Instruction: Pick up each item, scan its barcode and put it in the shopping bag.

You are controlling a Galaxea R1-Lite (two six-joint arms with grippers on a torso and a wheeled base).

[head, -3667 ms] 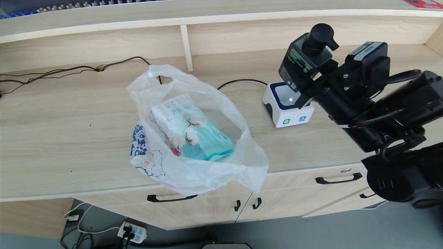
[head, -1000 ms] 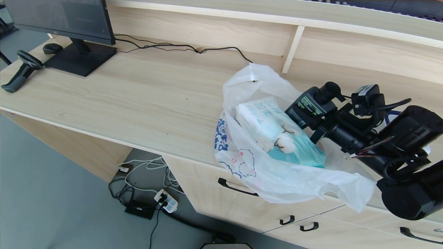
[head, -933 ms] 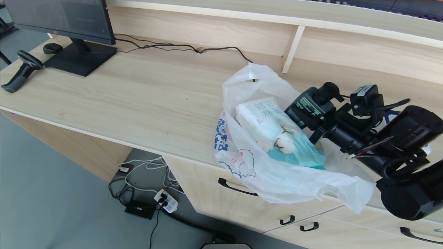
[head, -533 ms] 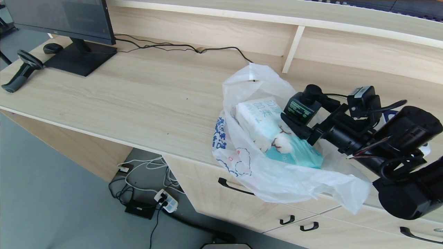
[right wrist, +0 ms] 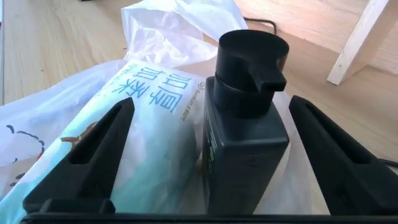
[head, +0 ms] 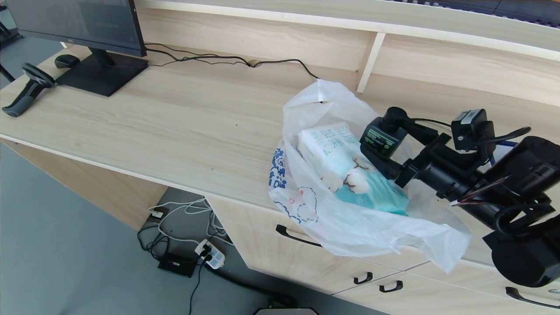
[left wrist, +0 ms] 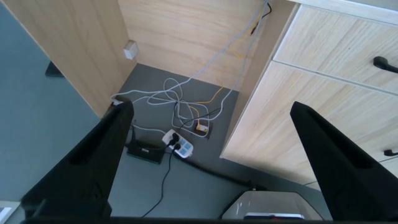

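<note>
A white plastic shopping bag lies open on the wooden counter. Inside it rests a white and teal tissue pack. A black pump bottle stands tilted in the bag against the pack. My right gripper is open around the bottle, one finger on each side and not touching it. In the right wrist view the bottle sits between the spread fingers of the right gripper, beside the tissue pack. My left gripper hangs open over the floor in front of the cabinet.
A monitor, a mouse and a handheld scanner stand at the counter's far left. Cables run along the back. A shelf divider rises behind the bag. Drawers lie below.
The camera has shifted since the earliest frame, when the bottle was held over the white scanner box. In the last second my right gripper lowered the bottle into the bag and opened.
</note>
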